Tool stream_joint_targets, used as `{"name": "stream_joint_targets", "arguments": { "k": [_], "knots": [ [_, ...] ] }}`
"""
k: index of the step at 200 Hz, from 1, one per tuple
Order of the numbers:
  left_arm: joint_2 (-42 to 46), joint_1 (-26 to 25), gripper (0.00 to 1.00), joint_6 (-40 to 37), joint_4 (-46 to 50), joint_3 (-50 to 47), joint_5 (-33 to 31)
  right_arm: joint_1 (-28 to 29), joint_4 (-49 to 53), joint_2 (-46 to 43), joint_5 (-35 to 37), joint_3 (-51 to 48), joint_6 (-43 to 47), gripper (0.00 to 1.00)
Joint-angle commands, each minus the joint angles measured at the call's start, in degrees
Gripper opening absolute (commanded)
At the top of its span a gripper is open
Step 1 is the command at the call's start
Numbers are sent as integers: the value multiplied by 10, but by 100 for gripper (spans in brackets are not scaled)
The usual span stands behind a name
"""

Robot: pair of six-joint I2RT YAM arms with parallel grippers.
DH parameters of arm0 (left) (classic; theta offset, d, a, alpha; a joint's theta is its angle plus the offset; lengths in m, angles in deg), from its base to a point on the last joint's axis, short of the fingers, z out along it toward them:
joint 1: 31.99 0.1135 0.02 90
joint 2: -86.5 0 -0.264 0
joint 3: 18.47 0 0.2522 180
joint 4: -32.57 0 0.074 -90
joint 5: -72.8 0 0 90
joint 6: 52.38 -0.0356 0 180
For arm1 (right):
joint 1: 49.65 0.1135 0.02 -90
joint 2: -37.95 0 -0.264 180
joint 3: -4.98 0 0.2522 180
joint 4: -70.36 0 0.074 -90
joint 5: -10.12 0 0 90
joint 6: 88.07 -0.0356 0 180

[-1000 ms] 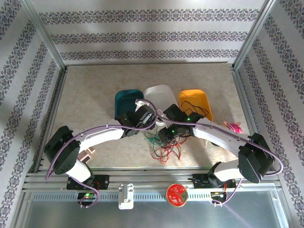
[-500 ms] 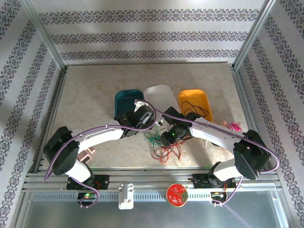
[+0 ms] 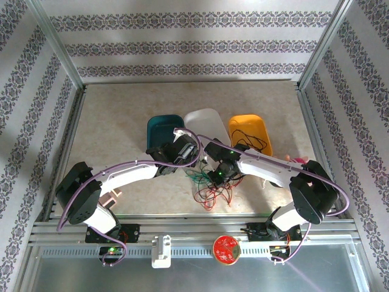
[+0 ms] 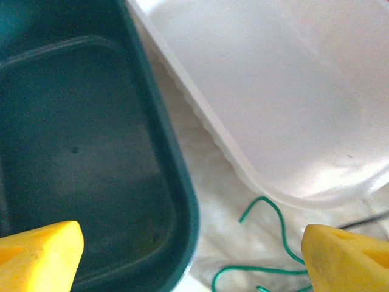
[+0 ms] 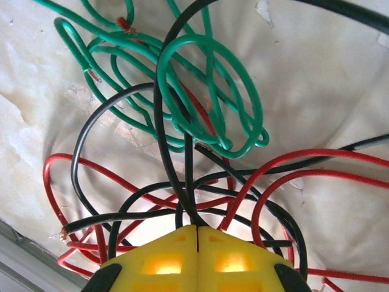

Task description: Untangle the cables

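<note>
The right gripper (image 5: 197,240) is pressed together, pinching one black wire of the cables (image 3: 209,190); that green, red and black tangle lies on the table (image 3: 121,121) just at the near side of the white bin (image 3: 206,121); the left gripper (image 4: 191,258) is spread wide and holds nothing; it hovers over the white bin's left rim and the teal bin (image 4: 79,152) beside it.
</note>
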Motion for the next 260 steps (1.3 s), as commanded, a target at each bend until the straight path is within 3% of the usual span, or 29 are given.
{"name": "stream_joint_targets", "arguments": {
  "k": [1, 28, 60, 92, 171, 260],
  "knots": [
    [17, 2, 93, -47, -57, -15, 86, -10, 3, -43, -11, 4, -3, 0],
    [13, 2, 92, -84, -69, -14, 166, -58, -21, -113, -59, -1, -15, 0],
    [10, 2, 92, -109, -70, -12, 206, -142, -49, -173, -129, -10, -47, 0],
    [2, 2, 89, -117, -79, -13, 248, -188, -65, -203, -136, -15, -73, 0],
    [-51, 1, 84, -101, -92, -2, 293, -236, -86, -257, -112, -5, -114, 0],
    [-91, -5, 82, -122, -85, 13, 320, -255, -136, -306, -55, 91, -119, 0]
  ]
}}
